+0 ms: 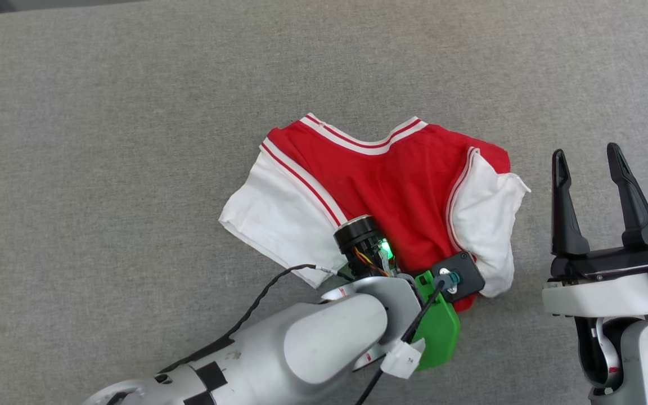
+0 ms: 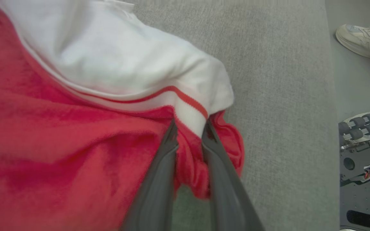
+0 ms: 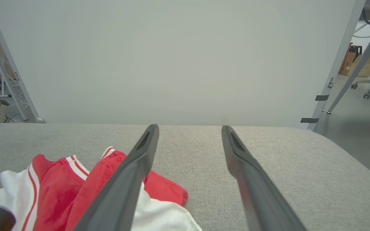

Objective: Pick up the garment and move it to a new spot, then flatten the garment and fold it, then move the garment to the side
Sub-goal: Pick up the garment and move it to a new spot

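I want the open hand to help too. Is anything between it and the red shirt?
No, nothing visible. The right hand stands open beside the shirt, with just bare grey surface between them. The left hand is pinching the shirt's edge.

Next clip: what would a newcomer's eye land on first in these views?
First, the red garment with white sleeves, lying crumpled in the middle of the grey padded surface. Next, the left gripper, pinched shut on a bunch of cloth at the garment's near edge, where red meets a white sleeve's striped trim. The right gripper hangs open to the right of the garment, holding nothing.
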